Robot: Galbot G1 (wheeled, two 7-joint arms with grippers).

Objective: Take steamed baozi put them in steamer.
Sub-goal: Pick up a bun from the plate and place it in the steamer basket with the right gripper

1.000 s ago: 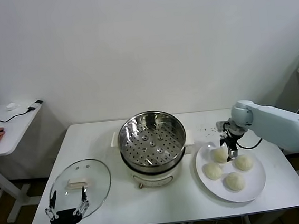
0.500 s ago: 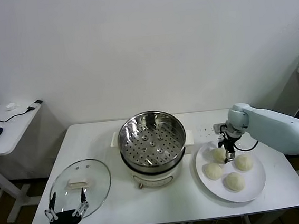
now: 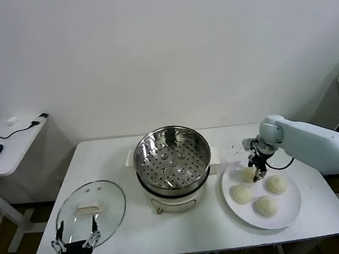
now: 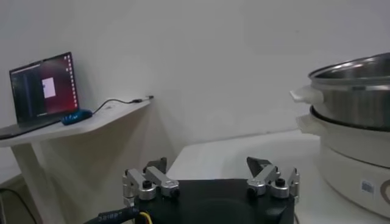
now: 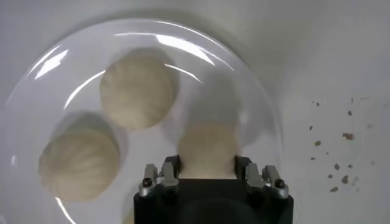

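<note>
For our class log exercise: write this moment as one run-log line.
stage: grasping | right gripper: shut on baozi on plate | left gripper: open, parked near lid | steamer: empty

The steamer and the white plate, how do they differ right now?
The steamer is a deep shiny steel pot on a cream base; the white plate is flat and shallow. The steamer's perforated floor holds nothing; the plate carries four baozi, one between the right gripper's fingers. Both are round and stand on the white table.

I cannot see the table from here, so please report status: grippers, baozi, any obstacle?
Right gripper shut on baozi over plate. Left gripper open, parked near lid. Steamer uncovered, path clear.
</note>
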